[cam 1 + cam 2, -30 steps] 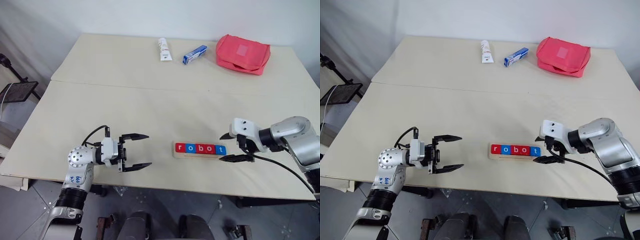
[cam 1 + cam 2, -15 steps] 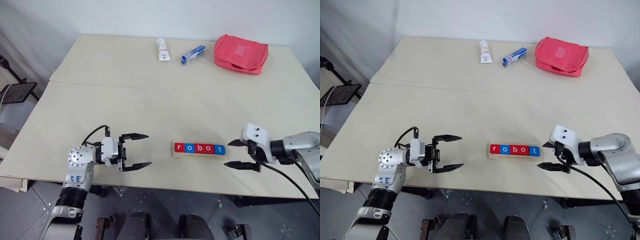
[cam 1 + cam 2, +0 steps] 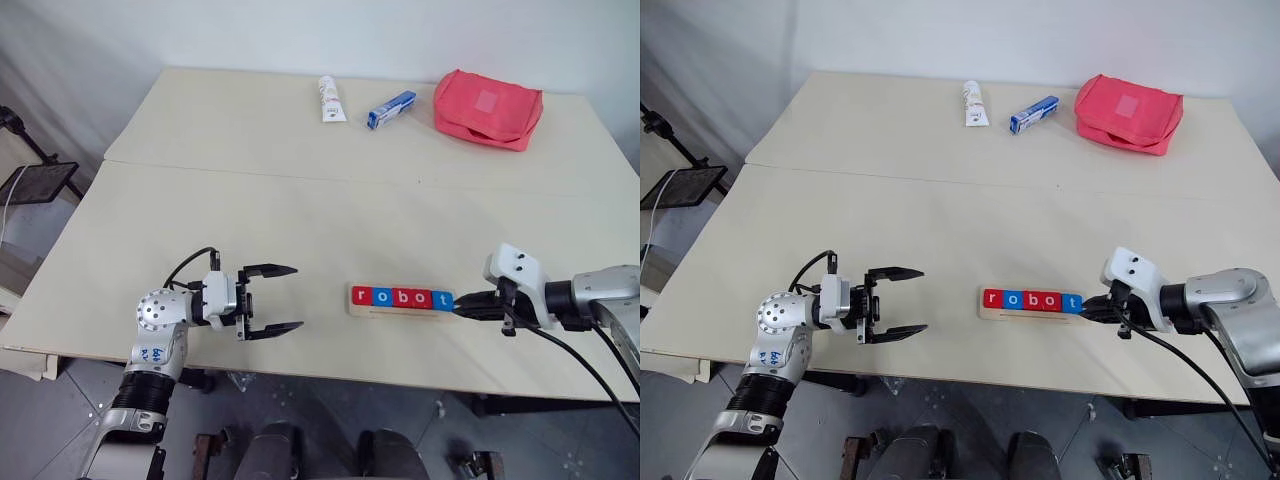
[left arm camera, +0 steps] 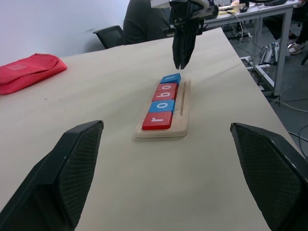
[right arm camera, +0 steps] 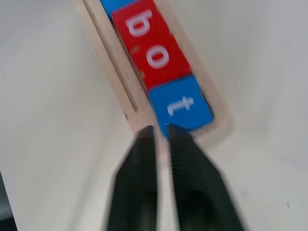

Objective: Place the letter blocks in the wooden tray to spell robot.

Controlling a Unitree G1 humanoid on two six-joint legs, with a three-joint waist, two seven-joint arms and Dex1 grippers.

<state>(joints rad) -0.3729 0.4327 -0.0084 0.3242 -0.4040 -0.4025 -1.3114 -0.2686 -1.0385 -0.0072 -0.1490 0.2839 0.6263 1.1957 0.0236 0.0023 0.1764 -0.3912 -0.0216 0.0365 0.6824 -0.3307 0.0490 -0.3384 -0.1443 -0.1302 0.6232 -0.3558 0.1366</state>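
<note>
The wooden tray (image 3: 400, 311) lies near the table's front edge. In it sit the letter blocks (image 3: 400, 297) in a row reading r, o, b, o, t: red, blue, red, red, blue. My right gripper (image 3: 458, 308) is shut on nothing, its tips at the tray's right end beside the blue t block (image 5: 180, 103). Whether they touch it I cannot tell. My left gripper (image 3: 298, 298) hangs open and empty a short way left of the tray, pointing at it, and its fingers (image 4: 72, 168) frame the row in the left wrist view.
At the table's far side lie a white tube (image 3: 329, 98), a blue-and-white box (image 3: 390, 108) and a red pouch (image 3: 488, 108). The table's front edge (image 3: 400, 375) runs just this side of both grippers. A seated person (image 4: 144, 19) shows beyond the table in the left wrist view.
My right gripper stood open around the tray's right end, drew back to the right, then shut with its tips at that end. The left gripper and the blocks have not moved.
</note>
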